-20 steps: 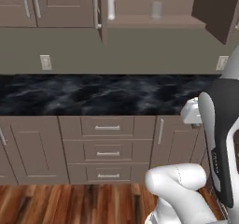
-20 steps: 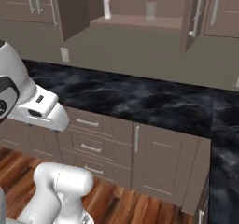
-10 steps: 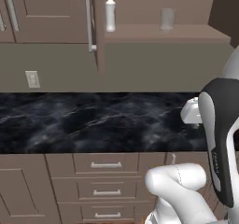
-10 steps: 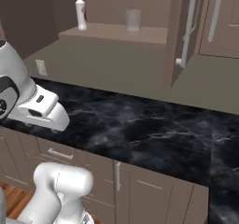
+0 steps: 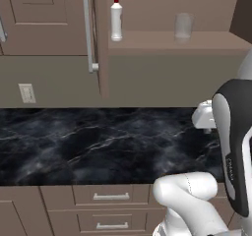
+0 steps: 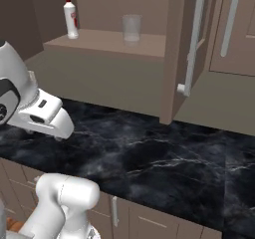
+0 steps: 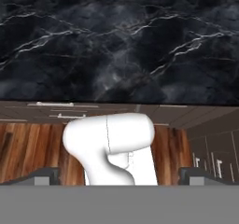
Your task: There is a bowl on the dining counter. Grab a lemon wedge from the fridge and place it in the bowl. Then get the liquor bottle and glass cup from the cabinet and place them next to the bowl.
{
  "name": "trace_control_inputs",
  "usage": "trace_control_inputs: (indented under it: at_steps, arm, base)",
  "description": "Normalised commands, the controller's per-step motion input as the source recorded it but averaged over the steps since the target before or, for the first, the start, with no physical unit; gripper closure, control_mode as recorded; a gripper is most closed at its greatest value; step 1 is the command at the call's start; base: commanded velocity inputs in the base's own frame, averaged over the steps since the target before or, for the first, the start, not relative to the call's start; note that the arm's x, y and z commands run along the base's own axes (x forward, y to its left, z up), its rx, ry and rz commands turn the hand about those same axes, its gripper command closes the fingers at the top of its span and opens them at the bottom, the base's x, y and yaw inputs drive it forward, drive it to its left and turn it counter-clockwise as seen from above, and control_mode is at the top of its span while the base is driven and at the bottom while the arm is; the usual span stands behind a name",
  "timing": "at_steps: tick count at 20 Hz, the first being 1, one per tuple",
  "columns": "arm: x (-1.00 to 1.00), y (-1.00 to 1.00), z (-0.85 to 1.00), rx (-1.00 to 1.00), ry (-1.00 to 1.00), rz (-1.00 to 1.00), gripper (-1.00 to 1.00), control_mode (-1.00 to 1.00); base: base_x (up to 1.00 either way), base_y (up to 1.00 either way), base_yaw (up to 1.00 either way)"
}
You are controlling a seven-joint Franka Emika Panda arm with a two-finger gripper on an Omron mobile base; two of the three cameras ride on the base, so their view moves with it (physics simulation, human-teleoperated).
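From my left base camera I see the cabinet (image 5: 167, 41) open, its brown shelf carrying the liquor bottle (image 5: 116, 17) and, well apart to its right, the glass cup (image 5: 183, 26). The bottle is slim and white with a narrow neck and a red cap; the cup is a short, clear greyish cylinder, shorter than the bottle. That camera also gives me a pale wall outlet (image 5: 27, 93) on the backsplash and the cabinet's left door edge-on with its long silver bar handle (image 5: 90, 28).

My right base camera shows the same shelf from the other side, and here the open right door (image 6: 187, 49), panelled brown wood, stands out toward me with its own silver bar.

Below both runs a black marble counter (image 5: 98, 146) with white veins, smooth and glossy, over brown drawer units (image 5: 110, 196) with short handles.

My hand camera looks down on that marble, the drawer fronts and a strip of reddish wood plank floor (image 7: 32, 148). The gripper (image 7: 119, 177) has its two dark finger tips at opposite edges, spread wide, with nothing between them and touching nothing.
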Motion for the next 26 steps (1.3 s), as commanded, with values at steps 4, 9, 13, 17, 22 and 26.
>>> trace_control_inputs:
  at_steps: [4,9,13,17,22,26]
  arm:
    - [-0.70,-0.04,0.61,0.03,-0.26,-0.07,-1.00,-1.00]
    - [-0.14,-0.20,0.79,0.00,-0.33,-0.15,-1.00,-1.00]
    - [0.50,-0.34,0.67,0.02,-0.15,-0.14,-1.00,-1.00]
    - [0.74,-0.31,0.33,0.08,-0.07,-0.05,-1.00,-1.00]
    - [0.62,-0.18,0.19,0.15,-0.14,0.00,-1.00,-1.00]
    - [0.51,-0.03,0.06,0.17,-0.17,0.00,-1.00,-1.00]
  base:
    - [0.00,0.00,0.00]
    - [0.00,0.00,0.00]
    - [0.00,0.00,0.00]
    - [0.00,0.00,0.00]
    - [0.00,0.00,0.00]
    - [0.00,0.00,0.00]
